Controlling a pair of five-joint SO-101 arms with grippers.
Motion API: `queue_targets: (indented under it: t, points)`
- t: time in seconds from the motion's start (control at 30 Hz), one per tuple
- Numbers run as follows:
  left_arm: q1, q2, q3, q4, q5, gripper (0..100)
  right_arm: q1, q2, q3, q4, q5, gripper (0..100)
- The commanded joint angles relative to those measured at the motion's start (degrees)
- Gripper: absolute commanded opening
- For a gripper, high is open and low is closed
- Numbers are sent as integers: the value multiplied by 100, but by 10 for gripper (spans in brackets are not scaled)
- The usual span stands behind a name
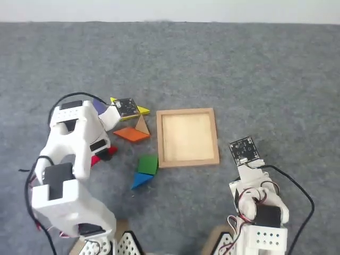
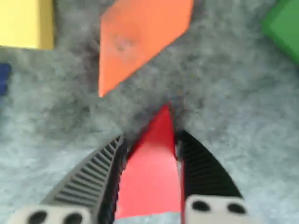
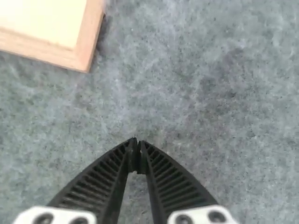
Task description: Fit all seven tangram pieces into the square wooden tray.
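left fingers point(image 2: 98, 182) grip the red piece point(image 2: 152, 182); right fingers point(image 3: 170, 184) pressed together near the wooden tray point(image 3: 91, 32).

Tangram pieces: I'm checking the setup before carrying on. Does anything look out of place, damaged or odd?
Nothing looks damaged or odd. The orange piece, green piece and others lie loose on the carpet beside the wooden tray, none in it yet; the red piece sits between the left gripper's jaws.
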Motion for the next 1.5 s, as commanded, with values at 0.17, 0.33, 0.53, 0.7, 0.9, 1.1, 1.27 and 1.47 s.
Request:
queue_targets:
  t: [0.17, 0.33, 0.53, 0.7, 0.9, 1.1, 1.27, 1.47]
  points:
    - [-149, -1020, -259, 396, 853, 128, -31, -92, 97, 13, 44, 8]
    - [-440, -2910, 840, 703, 1459, 252, -22, -92, 97, 13, 44, 8]
    - [-598, -4440, 1851, 774, 3851, 258, -22, -92, 97, 13, 44, 8]
    - [-571, -3886, 1868, 1160, 5582, 344, -31, -92, 97, 13, 44, 8]
    - [-914, -2470, 1692, 668, 6523, 372, -31, -92, 97, 13, 44, 8]
    - [-1705, -1240, 813, 202, 6558, 374, -31, -92, 97, 13, 44, 8]
    - [-2119, -589, 48, 202, 7007, 374, -31, -92, 97, 13, 44, 8]
    - [-2224, -369, -523, 167, 7675, 374, -31, -92, 97, 13, 44, 8]
